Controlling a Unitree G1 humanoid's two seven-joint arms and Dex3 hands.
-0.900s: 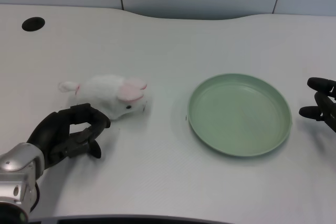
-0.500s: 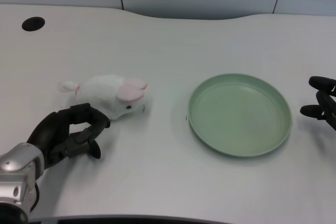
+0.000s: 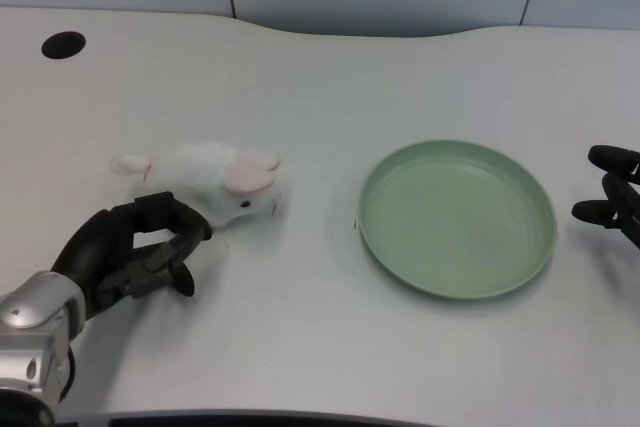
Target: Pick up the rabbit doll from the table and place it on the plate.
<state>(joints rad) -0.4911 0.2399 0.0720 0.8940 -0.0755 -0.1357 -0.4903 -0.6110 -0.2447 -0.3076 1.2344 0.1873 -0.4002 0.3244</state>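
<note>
A white rabbit doll [image 3: 213,182] with pink ears lies on its side on the white table, left of centre, its head toward the plate. The green plate [image 3: 456,217] sits to the right and holds nothing. My left hand [image 3: 135,255] is just in front of and to the left of the doll, fingers curved with a gap between thumb and fingers, nothing in them. Its upper fingertips [image 3: 195,229] are right at the doll's near side; whether they touch it I cannot tell.
A dark round hole [image 3: 63,45] is in the table at the far left back. My right hand [image 3: 612,197] rests at the right edge, beside the plate. The table's curved back edge runs below a grey wall.
My left hand has crept slightly up toward the doll. The doll and the plate have not moved.
</note>
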